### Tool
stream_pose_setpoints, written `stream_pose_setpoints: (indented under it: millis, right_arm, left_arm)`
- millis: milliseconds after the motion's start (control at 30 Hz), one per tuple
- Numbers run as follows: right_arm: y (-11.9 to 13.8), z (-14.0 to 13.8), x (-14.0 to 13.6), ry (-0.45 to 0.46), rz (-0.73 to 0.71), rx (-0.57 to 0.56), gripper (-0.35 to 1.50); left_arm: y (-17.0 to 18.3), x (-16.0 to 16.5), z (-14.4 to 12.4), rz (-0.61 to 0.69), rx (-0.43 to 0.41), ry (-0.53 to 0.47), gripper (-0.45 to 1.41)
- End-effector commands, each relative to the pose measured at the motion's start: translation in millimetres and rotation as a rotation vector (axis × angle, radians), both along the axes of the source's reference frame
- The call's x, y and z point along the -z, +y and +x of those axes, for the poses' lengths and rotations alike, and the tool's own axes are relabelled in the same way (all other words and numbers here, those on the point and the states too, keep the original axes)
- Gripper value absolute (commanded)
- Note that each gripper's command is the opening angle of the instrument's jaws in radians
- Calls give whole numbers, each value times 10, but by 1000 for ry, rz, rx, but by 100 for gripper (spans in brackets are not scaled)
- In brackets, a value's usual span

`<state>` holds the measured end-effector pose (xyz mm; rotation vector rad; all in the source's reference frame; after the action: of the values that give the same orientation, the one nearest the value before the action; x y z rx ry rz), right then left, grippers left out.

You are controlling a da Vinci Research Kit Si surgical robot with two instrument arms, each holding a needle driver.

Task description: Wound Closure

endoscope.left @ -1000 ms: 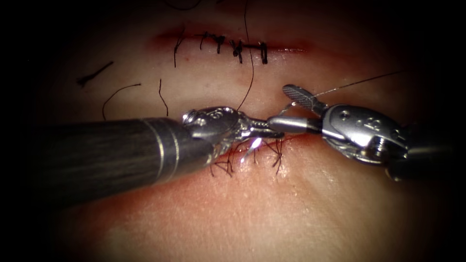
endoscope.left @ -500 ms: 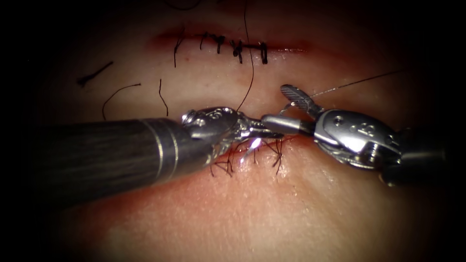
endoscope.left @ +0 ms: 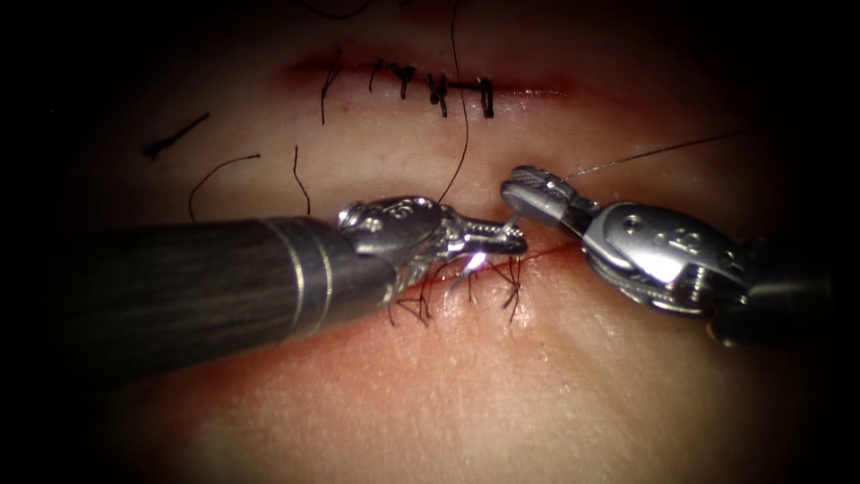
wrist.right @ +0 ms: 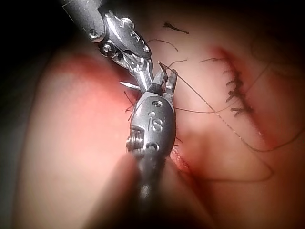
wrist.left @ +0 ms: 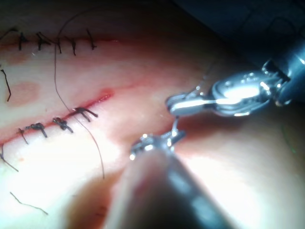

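My left tool (endoscope.left: 511, 240) reaches in from the left over the lower cut (endoscope.left: 546, 254), its jaws shut on the curved needle (endoscope.left: 515, 218). A short arc of the needle rises from these jaws to my right tool (endoscope.left: 515, 190), whose jaws are shut on that upper end. The needle's other end glints (endoscope.left: 471, 263) just below the left jaws, at the cut beside dark stitches (endoscope.left: 512, 285); I cannot tell whether it is in the tissue. The left wrist view shows the needle (wrist.left: 175, 125) bridging the left tool (wrist.left: 159, 142) and the right tool (wrist.left: 174, 106). A fine thread (endoscope.left: 654, 154) runs off to the right.
A second, stitched cut (endoscope.left: 430, 88) lies farther back, and a long dark thread (endoscope.left: 464, 134) hangs across it down behind the left tool. Cut ends of thread (endoscope.left: 175, 136) lie on the tissue at the left. Red fluid lines the lower cut.
The right tool's jaws stood wide open a second ago. They have moved a little left and closed on the needle's upper end. The left tool has stayed still.
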<state>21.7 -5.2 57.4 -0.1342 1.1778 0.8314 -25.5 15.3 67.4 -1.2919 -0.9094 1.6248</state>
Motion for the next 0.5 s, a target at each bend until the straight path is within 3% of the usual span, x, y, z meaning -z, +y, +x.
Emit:
stream_pose_setpoints:
  millis: [33,133,167,200,233,267,300,400,500]
  right_arm:
    - [-5,5,-6,-3,7,9,-35]
    - [-5,6,-5,2,8,16,-35]
    - [-5,6,-5,2,9,20,-35]
    - [-5,6,-5,1,11,26,-35]
    - [-5,6,-5,9,15,28,-35]
    - [-5,5,-6,9,15,47,-35]
    - [-5,4,-6,6,11,68,-35]
    - [-2,-2,-8,-22,-31,156,-35]
    - [0,-10,-12,-5,-23,291,-35]
  left_arm:
    - [-1,-6,-6,2,0,0,-27]
    - [0,-4,-6,3,1,0,-25]
    - [0,-3,-6,3,1,0,-15]
    - [0,-2,-6,4,1,0,17]
    - [0,-1,-7,5,5,3,34]
    - [1,-1,-9,4,14,12,32]
    - [2,1,-11,5,23,21,63]
    - [3,5,-13,-56,12,22,108]
    - [5,9,-13,-92,4,21,116]
